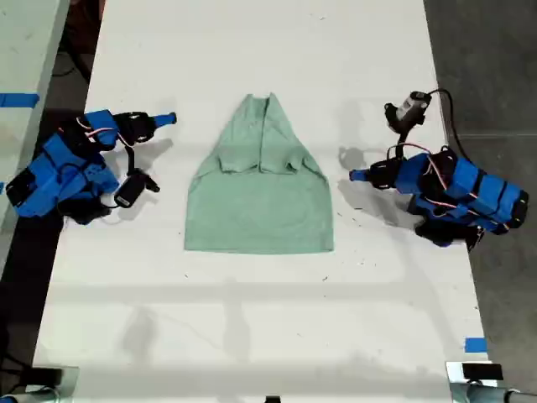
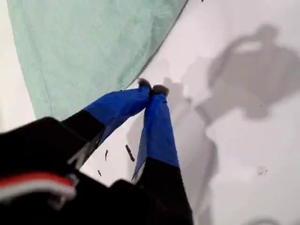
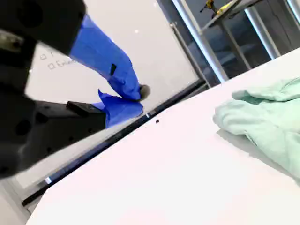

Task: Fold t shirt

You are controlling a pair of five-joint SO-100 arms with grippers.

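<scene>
1. Cut off by the first wrist view's edge: most of the t shirt [image 2: 93,47], with only two slanting borders in sight.
2. Blurred to a black and red mass: the housing behind my first gripper [image 2: 152,89], tips pressed together.
3. Cropped again in the second wrist view: the t shirt, down to one bunched corner.
4. Out of focus: the dark body behind my second gripper [image 3: 138,96].
5. Too small to read: faint marks on the far white panel [image 3: 47,61].
6. Clipped at the exterior view's left edge: a strip of blue tape [image 1: 17,99].
7. Clipped at that view's near right corner: a metal fitting [image 1: 474,372].
8. Too small to identify: dark specks [image 2: 130,153] on the table [image 2: 243,140].
</scene>
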